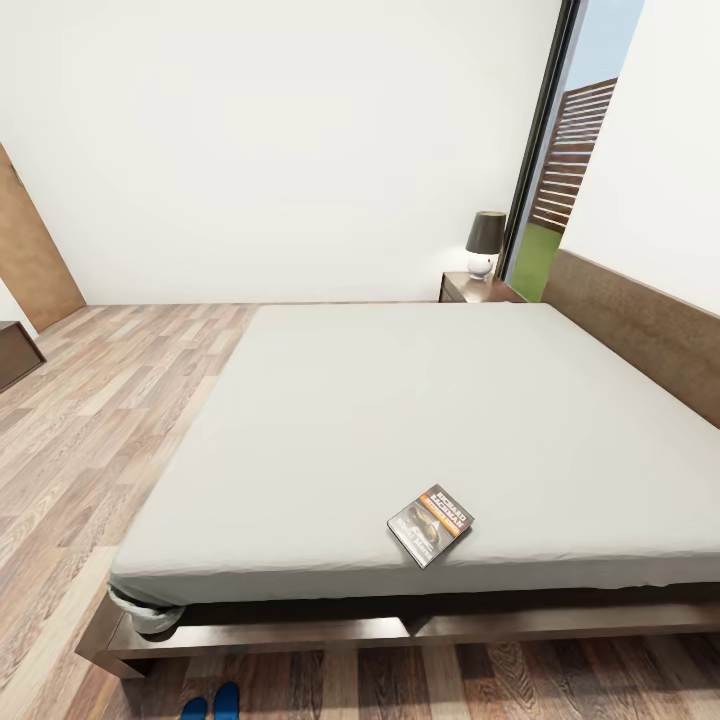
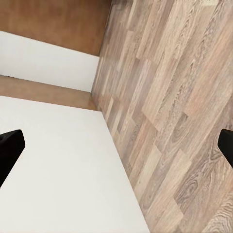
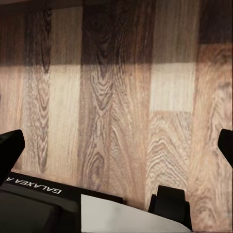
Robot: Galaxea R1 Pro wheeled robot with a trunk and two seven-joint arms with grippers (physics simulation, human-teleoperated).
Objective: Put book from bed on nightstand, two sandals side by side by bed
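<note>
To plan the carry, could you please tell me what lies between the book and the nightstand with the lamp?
In the head view, only bare grey mattress of the bed lies between the book and the nightstand.

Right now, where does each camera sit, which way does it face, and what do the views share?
Head view: on the head, looking down over the bed, book, nightstand and sandals; no body part.
Left wrist view: on the left arm, facing the floor and a white wall; dark fingertips at both edges.
Right wrist view: on the right arm, facing floor; fingertips and the robot's body.
All three share the wood-plank floor.
</note>
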